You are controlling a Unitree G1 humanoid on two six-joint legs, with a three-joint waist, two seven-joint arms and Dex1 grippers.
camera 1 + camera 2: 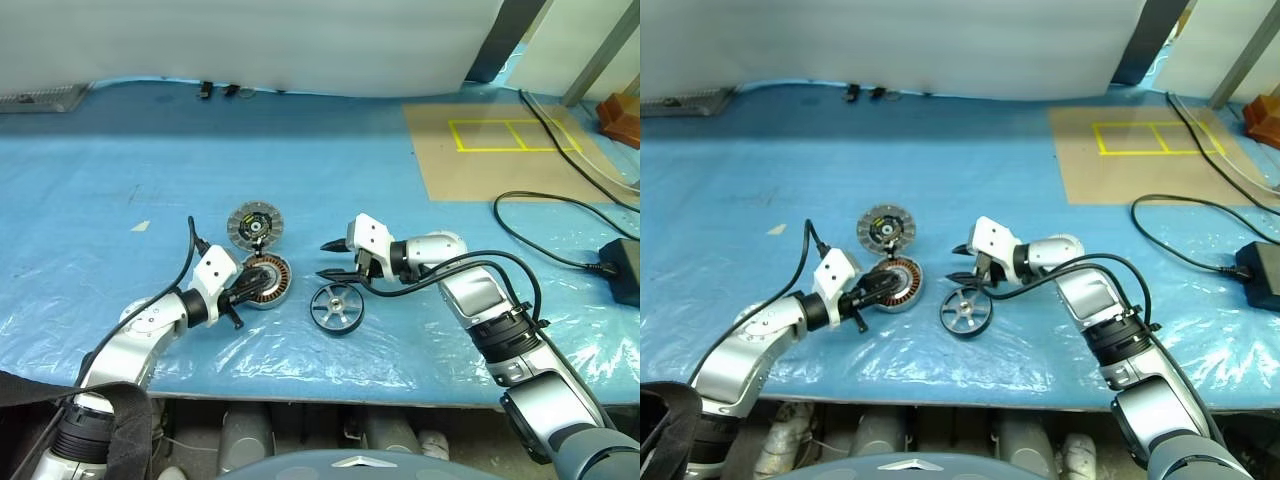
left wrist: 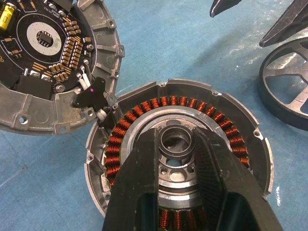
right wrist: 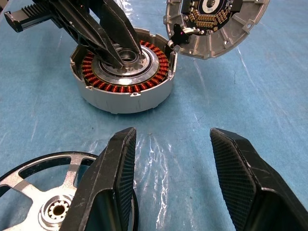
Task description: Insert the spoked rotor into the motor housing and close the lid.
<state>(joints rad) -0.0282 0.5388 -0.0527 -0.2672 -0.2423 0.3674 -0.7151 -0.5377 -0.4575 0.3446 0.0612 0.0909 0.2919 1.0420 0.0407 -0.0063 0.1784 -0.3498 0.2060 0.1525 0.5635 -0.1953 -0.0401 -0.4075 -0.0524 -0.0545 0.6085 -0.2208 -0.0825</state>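
So left gripper [image 1: 243, 292] pins the motor housing [image 1: 268, 283] hub steady; right gripper [image 1: 331, 260] gapes empty, spoked rotor [image 1: 336, 307] at its 6 o'clock.

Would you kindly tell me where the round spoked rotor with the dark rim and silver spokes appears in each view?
Left eye view: spoked rotor lies on the blue sheet, low centre, under the right gripper.
Right eye view: rotor low centre.
Left wrist view: part of its rim at the right edge.
Right wrist view: hub and spokes in the lower left corner.
Shared landmark: the silver motor housing with copper windings, beside the rotor.
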